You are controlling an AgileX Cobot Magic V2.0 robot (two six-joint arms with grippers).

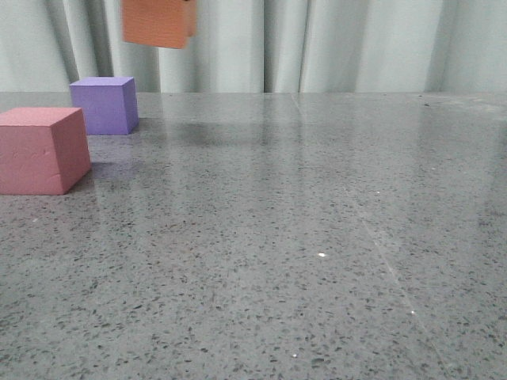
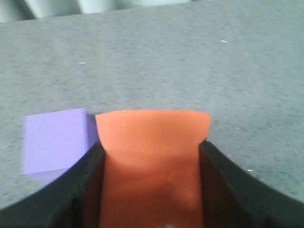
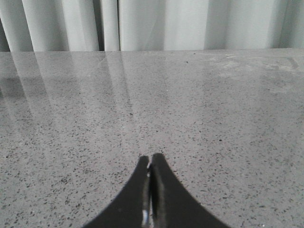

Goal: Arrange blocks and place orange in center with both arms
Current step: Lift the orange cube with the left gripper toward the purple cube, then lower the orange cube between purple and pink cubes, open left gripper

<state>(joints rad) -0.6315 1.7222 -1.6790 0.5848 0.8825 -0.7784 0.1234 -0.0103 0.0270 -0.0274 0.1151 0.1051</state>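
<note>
Nearest on the speckled grey surface (image 1: 317,261): pink-red cube (image 1: 41,150), resting at the left edge. Just behind it, a little apart: purple cube (image 1: 104,104), also resting. Higher and farther back, clear of the surface: orange cube (image 1: 158,22), pinched between the black fingers (image 2: 71,190) of the left tool (image 2: 151,185), apparently above and beside the purple one. Right tool (image 3: 150,190) pressed together, holding nothing, over bare stone. Farthest: pale curtain (image 1: 341,43).
</note>
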